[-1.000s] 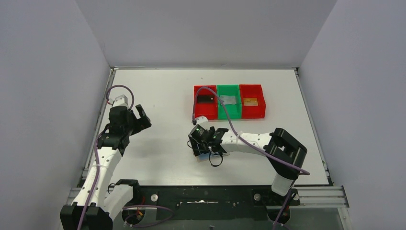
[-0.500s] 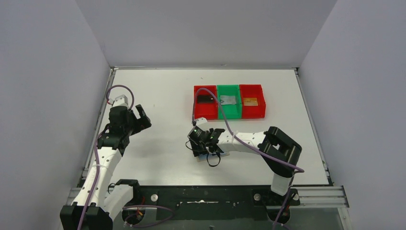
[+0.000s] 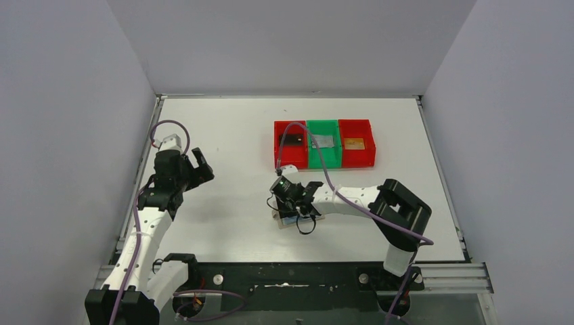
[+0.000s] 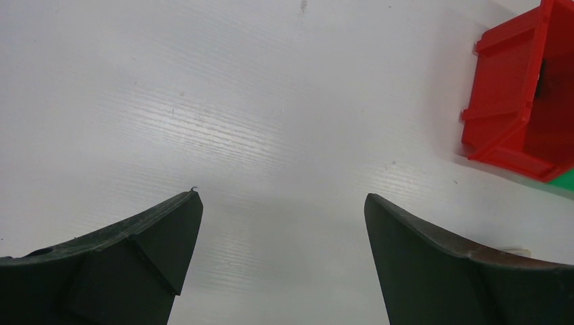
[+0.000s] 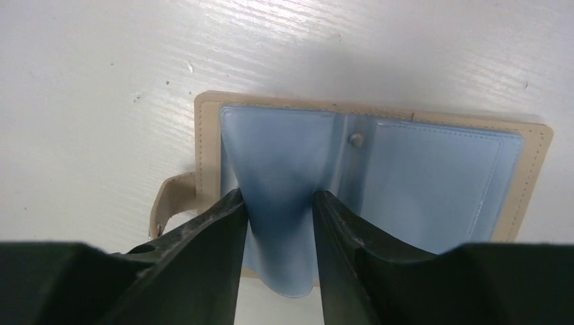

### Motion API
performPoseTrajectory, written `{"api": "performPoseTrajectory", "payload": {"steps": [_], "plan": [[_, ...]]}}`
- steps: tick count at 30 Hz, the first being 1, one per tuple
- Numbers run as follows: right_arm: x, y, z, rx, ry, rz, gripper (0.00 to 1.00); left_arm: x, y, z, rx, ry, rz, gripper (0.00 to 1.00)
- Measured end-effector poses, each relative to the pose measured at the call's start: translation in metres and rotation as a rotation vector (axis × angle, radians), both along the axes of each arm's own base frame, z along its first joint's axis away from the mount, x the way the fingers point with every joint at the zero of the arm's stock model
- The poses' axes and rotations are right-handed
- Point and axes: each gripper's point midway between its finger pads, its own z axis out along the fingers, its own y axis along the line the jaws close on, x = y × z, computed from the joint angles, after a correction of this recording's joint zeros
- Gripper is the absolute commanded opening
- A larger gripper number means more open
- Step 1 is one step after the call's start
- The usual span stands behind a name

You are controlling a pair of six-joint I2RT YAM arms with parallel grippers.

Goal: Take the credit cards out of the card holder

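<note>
The card holder is laid open on the table, near the front and well apart from the bins, with its pale blue lining turned up. The right fingers are pressed against a raised fold of this lining, one on each side, so the fold is pinched between them. The left fingers are spread wide above bare table, far to the left, and nothing is held by them. Because the holder is not pressed down by anything, it is judged that the whole holder could be lifted or dragged when the fold is pulled. The soft sleeve could also slip out of the pinch or be stretched. If a card is inside the fold, it may be clamped together with the plastic and so be kept from sliding out. Whether a card is there cannot be told, since the sleeve is cloudy and its lower part is covered by the fingers. The near edge of the holder is cut off, and only part of the closure tab is seen. In the top view the holder is almost hidden under the right wrist. A black card, a silver-grey card and a gold-orange card are seen in the three bins, but they are small and a cable crosses the left red bin.
</note>
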Motion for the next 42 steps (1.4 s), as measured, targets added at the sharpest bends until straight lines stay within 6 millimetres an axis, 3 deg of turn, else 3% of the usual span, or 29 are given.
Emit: {"api": "performPoseTrajectory", "payload": {"steps": [3,6,12,15,20,24,37,42], "plan": [[0.004,-0.007,0.0,0.054,0.026,-0.023,0.25,0.0,0.0,-0.001,0.0,0.003,-0.001,0.93],[0.008,-0.012,0.0,0.125,0.062,-0.054,0.23,0.0,-0.001,-0.002,-0.002,0.006,-0.003,0.93],[0.008,-0.009,0.001,0.189,0.095,-0.053,0.31,0.0,-0.001,-0.003,-0.003,0.01,-0.004,0.93],[0.007,-0.007,0.002,0.192,0.094,-0.05,0.48,0.0,-0.001,-0.003,-0.004,0.011,-0.005,0.93],[0.004,-0.006,0.007,0.145,0.068,-0.034,0.65,0.0,-0.001,-0.004,-0.003,0.015,-0.006,0.93],[0.004,-0.012,0.012,0.071,0.027,-0.044,0.67,0.0,-0.001,-0.005,-0.003,0.019,-0.006,0.93],[0.014,-0.058,0.02,-0.096,-0.079,-0.202,0.79,0.001,-0.002,-0.007,-0.005,0.026,-0.009,0.93],[0.011,-0.069,0.009,-0.114,-0.063,-0.226,0.8,0.001,-0.002,-0.007,-0.005,0.026,-0.009,0.93]]}}
